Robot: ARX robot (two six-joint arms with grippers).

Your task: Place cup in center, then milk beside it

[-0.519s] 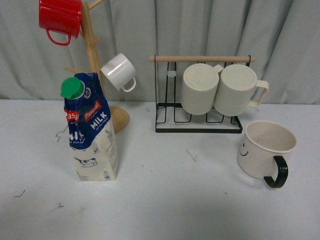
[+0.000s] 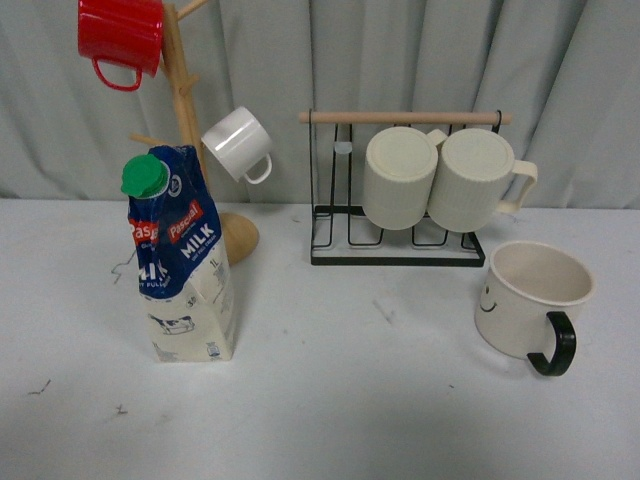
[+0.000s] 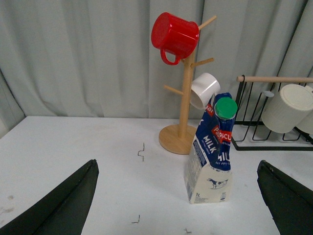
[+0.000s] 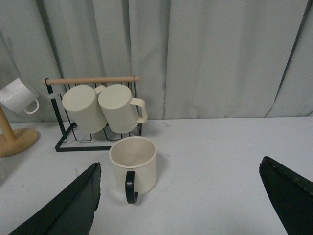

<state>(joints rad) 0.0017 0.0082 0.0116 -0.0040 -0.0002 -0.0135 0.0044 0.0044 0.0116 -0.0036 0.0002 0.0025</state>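
Observation:
The cup (image 2: 528, 298), a wide cream mug with a black handle and a small smiley face, stands upright on the table at the right; it also shows in the right wrist view (image 4: 134, 165). The milk (image 2: 185, 255), a blue and cream carton with a green cap, stands upright at the left; it also shows in the left wrist view (image 3: 211, 152). Neither gripper shows in the front view. My left gripper (image 3: 178, 196) is open and empty, short of the milk. My right gripper (image 4: 181, 200) is open and empty, short of the cup.
A wooden mug tree (image 2: 190, 120) behind the milk holds a red mug (image 2: 120, 35) and a small white mug (image 2: 238, 143). A black wire rack (image 2: 400, 225) at the back holds two ribbed cream mugs (image 2: 440, 178). A grey curtain hangs behind the white table (image 2: 350, 400).

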